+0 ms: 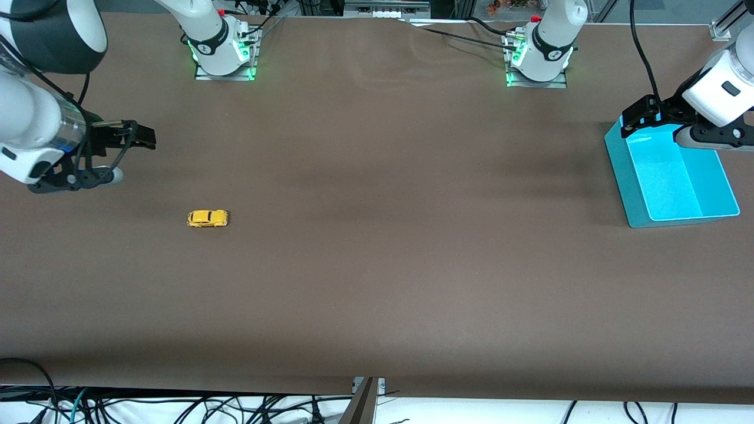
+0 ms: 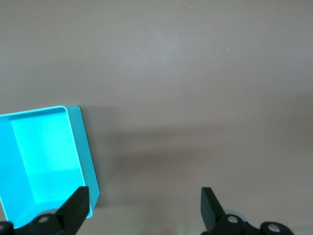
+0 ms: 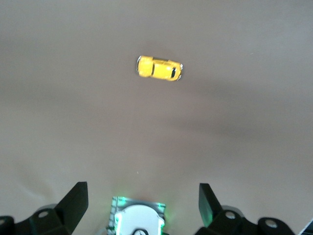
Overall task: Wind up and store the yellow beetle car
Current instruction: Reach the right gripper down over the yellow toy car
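Resting on its wheels on the bare brown worktop [image 1: 377,282], the yellow beetle car [image 1: 207,218] sits toward the right arm's end, with its long axis running along the worktop's length, from one arm's end toward the other. The right hand [image 1: 121,150] hangs over the worktop just off that end, its 2 fingers spread wide and holding nothing; the car lies nearer to the front camera than the spot below this hand, and a little toward the middle of the worktop. In the right wrist view the car [image 3: 159,68] shows well ahead of the spread fingers [image 3: 73,200], untouched. The right arm is plainly the nearer one for the pickup. The left hand [image 1: 642,121] waits over the cyan bin [image 1: 636,194] at the left arm's end, released and empty, well apart from the car.
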